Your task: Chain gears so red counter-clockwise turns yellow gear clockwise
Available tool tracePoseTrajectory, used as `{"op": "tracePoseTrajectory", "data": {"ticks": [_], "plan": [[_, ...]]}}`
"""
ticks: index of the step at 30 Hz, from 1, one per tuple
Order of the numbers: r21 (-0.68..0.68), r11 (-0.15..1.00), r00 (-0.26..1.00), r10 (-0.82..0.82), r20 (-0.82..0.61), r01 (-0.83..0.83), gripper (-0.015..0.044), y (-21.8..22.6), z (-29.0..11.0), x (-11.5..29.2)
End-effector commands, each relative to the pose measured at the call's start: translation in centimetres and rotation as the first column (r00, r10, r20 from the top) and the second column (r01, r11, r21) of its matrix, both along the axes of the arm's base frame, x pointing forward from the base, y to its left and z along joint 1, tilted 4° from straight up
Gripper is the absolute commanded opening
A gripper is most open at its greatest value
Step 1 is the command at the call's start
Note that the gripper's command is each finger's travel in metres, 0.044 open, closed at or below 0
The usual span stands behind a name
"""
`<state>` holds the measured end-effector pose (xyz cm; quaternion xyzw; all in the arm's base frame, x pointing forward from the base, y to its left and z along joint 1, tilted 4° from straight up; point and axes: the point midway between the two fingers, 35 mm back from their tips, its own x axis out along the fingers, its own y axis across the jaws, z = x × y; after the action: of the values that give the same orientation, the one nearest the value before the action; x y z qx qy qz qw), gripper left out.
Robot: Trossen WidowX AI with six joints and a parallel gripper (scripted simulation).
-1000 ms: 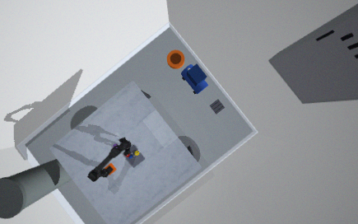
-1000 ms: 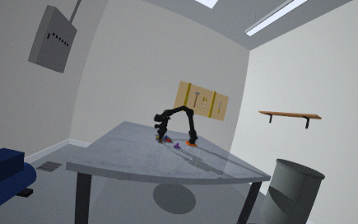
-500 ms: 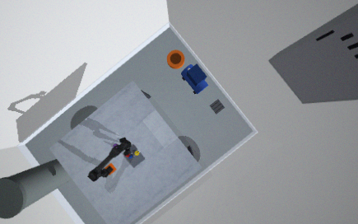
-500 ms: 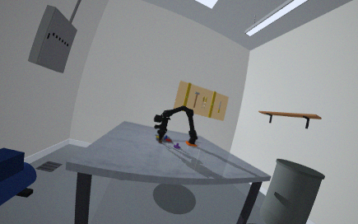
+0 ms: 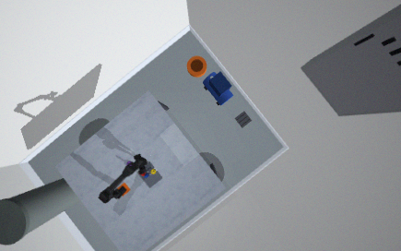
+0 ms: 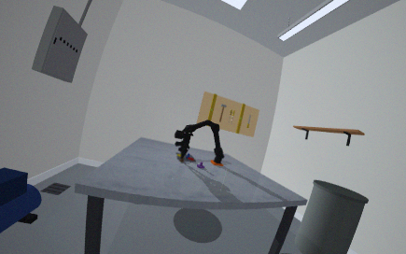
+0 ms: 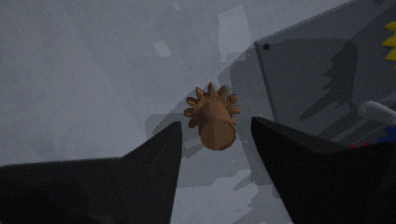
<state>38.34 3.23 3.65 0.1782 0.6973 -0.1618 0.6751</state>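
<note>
A brown gear (image 7: 212, 107) with a thick round handle stands on the table between my fingertips in the wrist view. My gripper (image 7: 216, 126) (image 6: 182, 159) is open, partly narrowed, with a gap on each side of the handle. The grey board (image 7: 290, 62) (image 5: 152, 181) lies just right of the gear; a pale peg (image 7: 378, 112) shows on it. The yellow gear (image 7: 390, 44) (image 5: 153, 171) is at the right edge. A blue gear (image 7: 388, 135) (image 5: 147, 175) and a sliver of red (image 7: 352, 146) show below, partly hidden by the right finger. A purple gear (image 6: 201, 165) (image 5: 129, 162) stands apart from the board.
The arm's orange base (image 5: 123, 188) (image 6: 217, 162) is on the table (image 5: 181, 194) (image 6: 136, 182). The arm reaches over from it to the board's edge. The right finger is close to the board's near edge in the wrist view. A bin (image 6: 334, 219) stands on the floor near a corner of the table.
</note>
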Motion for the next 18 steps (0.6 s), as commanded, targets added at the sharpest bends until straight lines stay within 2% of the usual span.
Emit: {"op": "tracePoseTrajectory", "data": {"ticks": [1, 3, 10, 18], "plan": [[0.003, 1.000, 1.000, 0.004, -0.004, -0.004, 0.0099, 0.1, -0.2, 0.0], [0.003, 1.000, 1.000, 0.004, -0.004, -0.004, 0.0046, 0.1, -0.2, 0.0], [0.003, 1.000, 1.000, 0.004, -0.004, -0.004, 0.0000, 0.1, -0.2, 0.0], [0.003, 1.000, 1.000, 0.003, -0.002, -0.003, 0.0000, 0.1, 1.2, 0.3]]}}
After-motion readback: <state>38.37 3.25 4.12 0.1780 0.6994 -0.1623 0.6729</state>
